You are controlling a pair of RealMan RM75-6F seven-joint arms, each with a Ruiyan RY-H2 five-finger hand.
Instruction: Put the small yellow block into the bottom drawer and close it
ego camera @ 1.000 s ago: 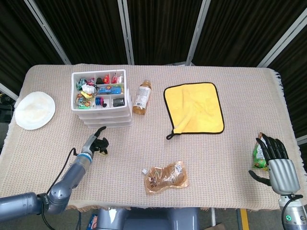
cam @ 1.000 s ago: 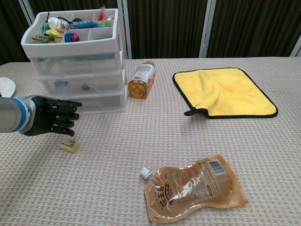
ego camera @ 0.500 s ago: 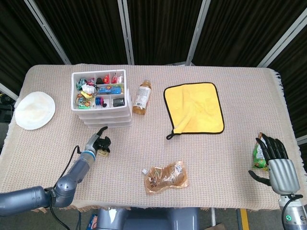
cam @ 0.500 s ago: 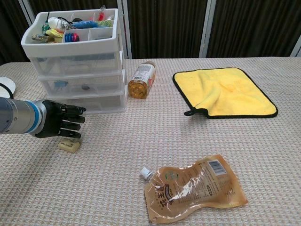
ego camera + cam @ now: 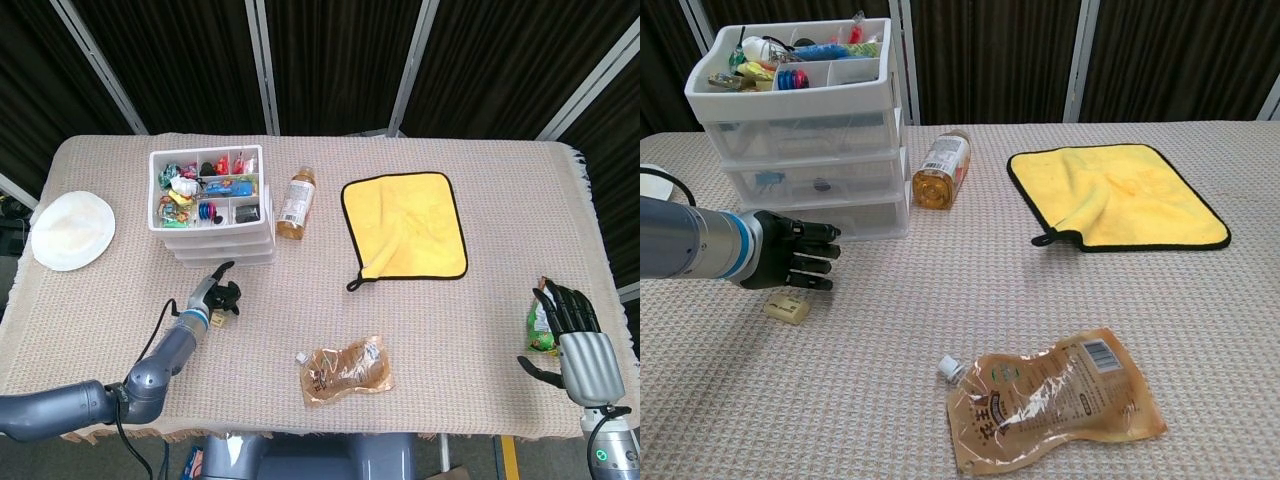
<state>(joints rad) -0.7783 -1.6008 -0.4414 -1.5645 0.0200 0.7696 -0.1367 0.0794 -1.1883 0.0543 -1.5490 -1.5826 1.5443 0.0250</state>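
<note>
The small yellow block [image 5: 786, 309] lies on the tablecloth in front of the white drawer unit [image 5: 805, 150], just below my left hand [image 5: 790, 263]. That hand hovers over the block with its fingers curled and pointing right and holds nothing. All the drawers look closed. In the head view my left hand [image 5: 214, 297] sits just in front of the drawer unit [image 5: 215, 215] and partly covers the block. My right hand [image 5: 576, 332] hovers over the table's near right corner with its fingers spread and empty.
A brown bottle [image 5: 941, 169] lies right of the drawers. Further right a yellow cloth [image 5: 1118, 196] is spread out. A brown pouch [image 5: 1050, 396] lies near the front edge. A white plate [image 5: 72, 230] sits far left, and a green packet [image 5: 541, 328] lies beside my right hand.
My left hand has moved right and forward, closer to the bottom drawer. The block and my right hand have not moved.
</note>
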